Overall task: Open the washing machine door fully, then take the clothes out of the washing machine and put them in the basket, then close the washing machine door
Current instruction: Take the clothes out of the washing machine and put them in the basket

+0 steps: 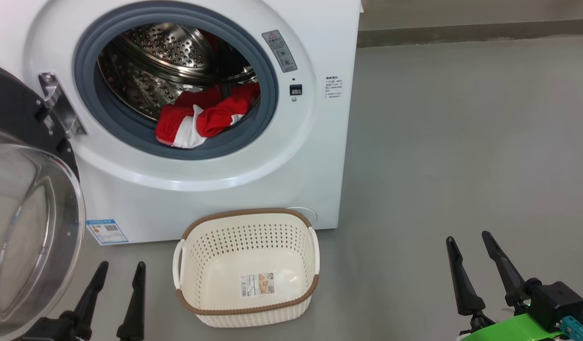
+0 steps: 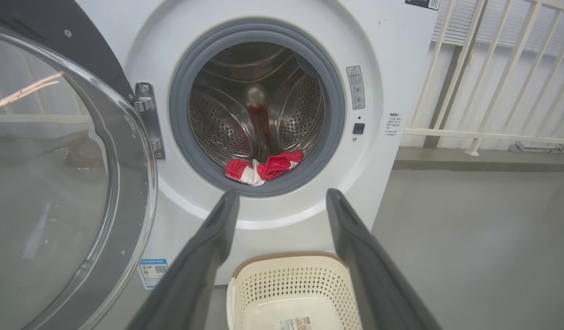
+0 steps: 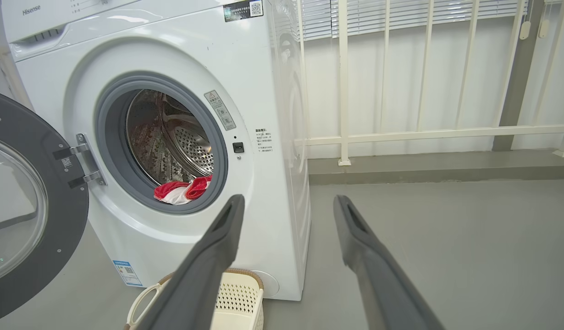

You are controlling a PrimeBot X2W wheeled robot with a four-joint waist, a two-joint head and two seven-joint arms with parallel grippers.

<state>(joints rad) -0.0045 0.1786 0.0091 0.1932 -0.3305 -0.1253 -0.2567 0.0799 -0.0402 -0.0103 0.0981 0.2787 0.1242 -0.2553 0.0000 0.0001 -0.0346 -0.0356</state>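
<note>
Grey floor [image 1: 462, 142] carries the washing machine [image 1: 320, 166], with the washing machine door [image 1: 16, 109] standing wide. Red clothes [image 1: 211, 116] lie at the front edge of the drum [image 1: 177, 52]; the basket [image 1: 253, 310] stands empty at the machine's foot. The left gripper [image 1: 122, 266] and right gripper [image 1: 468, 238] gape, holding nothing. Unloading appears due: reach in, clamp fabric.

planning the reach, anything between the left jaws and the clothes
Nothing visible does. The washing machine door hangs open to the left, the clothes lie at the drum's front edge, and the basket sits on the floor below that path.
</note>
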